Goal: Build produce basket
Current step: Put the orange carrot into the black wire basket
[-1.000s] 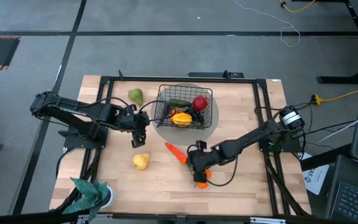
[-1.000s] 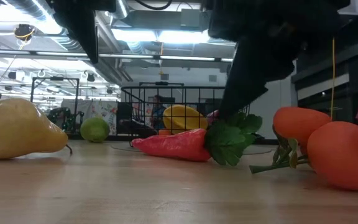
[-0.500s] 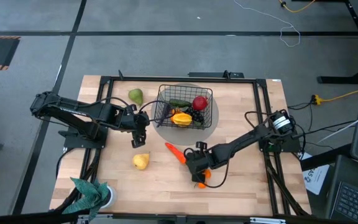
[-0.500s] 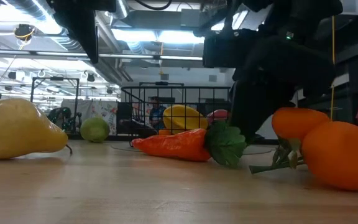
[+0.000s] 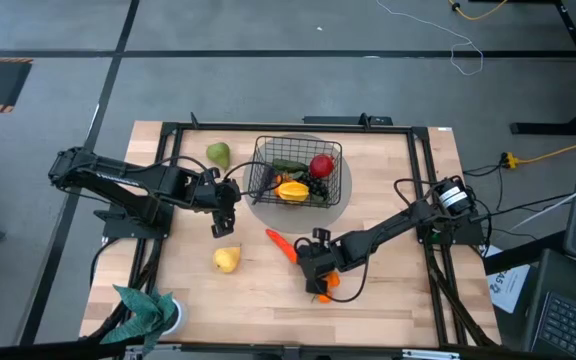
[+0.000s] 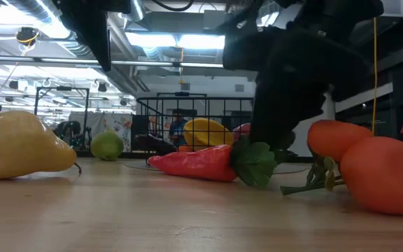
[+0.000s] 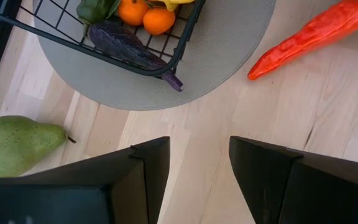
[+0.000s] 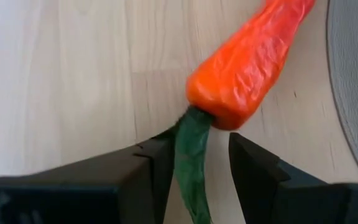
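I've slid right gripper onto orange plastic carrot | jaws apart around green leafy stem | squeeze next | left gripper waits, parted

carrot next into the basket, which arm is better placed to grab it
Right. The right gripper is open with the carrot's green top between its fingers. The left gripper hangs open beside the basket.
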`<act>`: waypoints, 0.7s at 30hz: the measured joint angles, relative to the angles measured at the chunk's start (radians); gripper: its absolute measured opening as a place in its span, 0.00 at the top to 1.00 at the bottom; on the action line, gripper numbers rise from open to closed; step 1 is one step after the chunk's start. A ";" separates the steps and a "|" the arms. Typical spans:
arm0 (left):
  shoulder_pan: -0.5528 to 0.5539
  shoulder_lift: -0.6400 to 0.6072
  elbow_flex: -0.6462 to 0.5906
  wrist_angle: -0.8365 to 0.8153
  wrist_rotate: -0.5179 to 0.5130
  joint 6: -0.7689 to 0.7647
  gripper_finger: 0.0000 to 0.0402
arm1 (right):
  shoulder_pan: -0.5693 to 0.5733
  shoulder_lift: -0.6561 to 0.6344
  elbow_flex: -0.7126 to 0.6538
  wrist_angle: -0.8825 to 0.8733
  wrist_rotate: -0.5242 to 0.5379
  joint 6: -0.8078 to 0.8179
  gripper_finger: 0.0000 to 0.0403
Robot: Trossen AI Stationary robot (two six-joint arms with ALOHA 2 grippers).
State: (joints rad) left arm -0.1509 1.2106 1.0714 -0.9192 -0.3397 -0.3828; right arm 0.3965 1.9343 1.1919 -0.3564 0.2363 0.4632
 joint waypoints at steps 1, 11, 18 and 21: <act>0.000 0.000 0.000 0.000 0.000 0.000 0.62 | 0.000 0.000 0.000 0.008 0.002 0.000 0.65; 0.000 0.000 0.000 0.000 0.000 0.000 0.62 | 0.002 0.000 0.000 0.025 0.085 0.019 0.70; 0.000 0.000 0.000 0.000 0.000 0.000 0.62 | 0.002 0.000 0.000 0.024 0.082 0.032 0.86; 0.000 0.000 0.000 0.000 0.000 0.000 0.62 | 0.004 0.000 0.000 0.024 0.079 0.032 0.97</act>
State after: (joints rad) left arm -0.1511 1.2106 1.0714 -0.9193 -0.3396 -0.3828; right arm 0.4009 1.9339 1.1919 -0.3325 0.3157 0.4953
